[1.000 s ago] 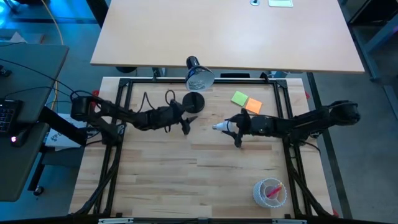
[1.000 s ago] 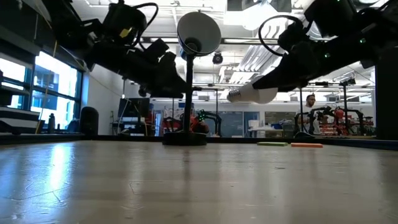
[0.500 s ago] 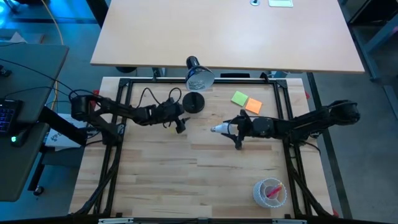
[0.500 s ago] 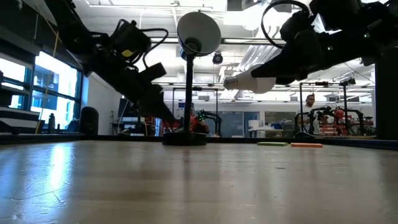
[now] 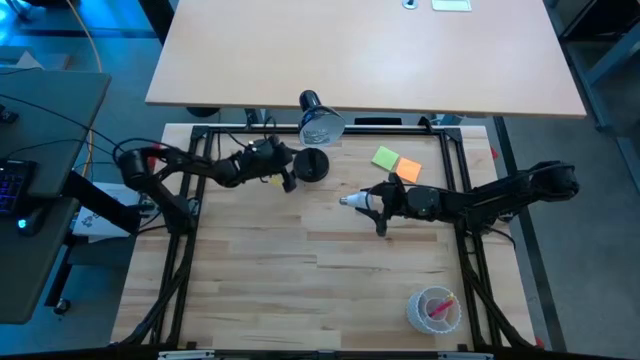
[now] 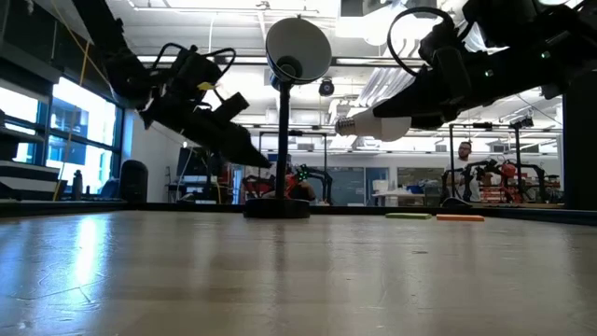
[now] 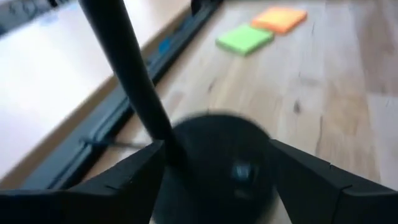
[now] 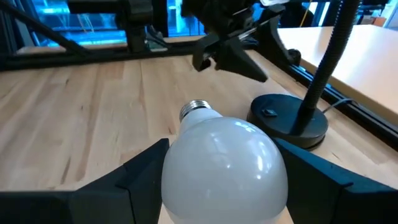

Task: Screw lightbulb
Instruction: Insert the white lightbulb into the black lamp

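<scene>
The white lightbulb (image 8: 221, 165) is held above the table by my right gripper (image 5: 372, 203), with its silvery screw base (image 8: 196, 110) pointing toward the table's left. A black desk lamp stands at the far edge on a round base (image 5: 312, 165). Its thin stem (image 6: 282, 140) carries the head (image 5: 320, 125). My left gripper (image 7: 216, 146) is open just left of the lamp base and above it. One finger (image 7: 124, 180) stands on either side of the base in the left wrist view, touching nothing. My right gripper pinches the bulb's white globe (image 8: 186, 155) between its two fingers, one on each side. The fingers come nearly level from the table's right. The bulb is lifted clear of the table, with its screw base (image 6: 347, 123) sticking out past the fingertips toward the lamp.
A green sticky pad (image 5: 385, 157) and an orange one (image 5: 407, 169) lie right of the lamp base. A clear cup with pink contents (image 5: 435, 308) stands near the front right corner. A black frame rail (image 5: 250, 128) runs along the far edge.
My left gripper has swung toward the table's far edge and up to the lamp base, rolling as it went. My right gripper has stayed in place. The bulb has tipped up a little, so its screw base stands higher than before.
</scene>
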You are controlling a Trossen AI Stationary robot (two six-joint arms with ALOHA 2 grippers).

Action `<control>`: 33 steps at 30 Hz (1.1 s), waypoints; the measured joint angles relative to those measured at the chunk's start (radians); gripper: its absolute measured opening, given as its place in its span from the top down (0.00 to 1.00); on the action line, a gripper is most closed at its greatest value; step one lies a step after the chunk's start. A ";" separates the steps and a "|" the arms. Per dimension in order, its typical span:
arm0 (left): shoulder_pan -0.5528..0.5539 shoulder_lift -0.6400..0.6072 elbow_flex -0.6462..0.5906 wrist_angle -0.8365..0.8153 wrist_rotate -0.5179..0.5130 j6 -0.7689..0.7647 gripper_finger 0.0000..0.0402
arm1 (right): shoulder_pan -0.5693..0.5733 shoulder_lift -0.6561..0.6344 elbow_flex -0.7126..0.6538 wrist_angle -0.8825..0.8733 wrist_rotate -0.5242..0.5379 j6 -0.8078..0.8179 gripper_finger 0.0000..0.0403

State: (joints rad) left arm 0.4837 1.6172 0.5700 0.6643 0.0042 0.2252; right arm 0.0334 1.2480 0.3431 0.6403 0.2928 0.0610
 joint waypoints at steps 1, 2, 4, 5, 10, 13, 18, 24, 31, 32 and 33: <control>0.010 0.012 0.000 0.037 0.008 0.005 0.30 | 0.000 0.000 0.000 0.004 -0.001 0.011 0.37; 0.017 0.026 0.000 0.077 0.012 0.006 0.30 | 0.000 0.000 0.000 0.005 -0.005 0.020 0.37; 0.027 0.057 0.002 0.148 0.011 0.004 0.29 | 0.001 0.000 0.000 0.003 -0.013 0.040 0.37; 0.030 0.074 0.006 0.177 0.010 -0.005 0.28 | 0.003 0.000 0.000 0.004 -0.013 0.053 0.37; 0.033 0.164 0.032 0.312 -0.041 -0.061 0.28 | 0.026 0.000 0.000 0.007 -0.013 0.076 0.37; 0.033 0.227 0.059 0.368 -0.099 -0.076 0.28 | 0.035 0.000 0.000 0.007 -0.014 0.074 0.37; 0.030 0.307 0.103 0.489 -0.087 -0.126 0.28 | 0.035 0.000 0.000 0.007 -0.014 0.090 0.37; 0.029 0.313 0.125 0.573 -0.087 -0.155 0.28 | 0.035 0.000 0.000 0.001 -0.014 0.102 0.37; 0.033 0.295 0.129 0.603 -0.067 -0.185 0.41 | 0.035 0.000 0.000 -0.001 -0.014 0.115 0.37; 0.035 0.295 0.135 0.599 -0.061 -0.194 0.45 | 0.035 0.000 0.000 -0.001 -0.014 0.115 0.37; 0.035 0.295 0.141 0.587 -0.054 -0.201 0.49 | 0.035 0.000 0.000 0.000 -0.014 0.118 0.37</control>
State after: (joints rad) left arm 0.5190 1.9125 0.7105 1.2513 -0.0502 0.0239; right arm 0.0685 1.2476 0.3435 0.6400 0.2783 0.1791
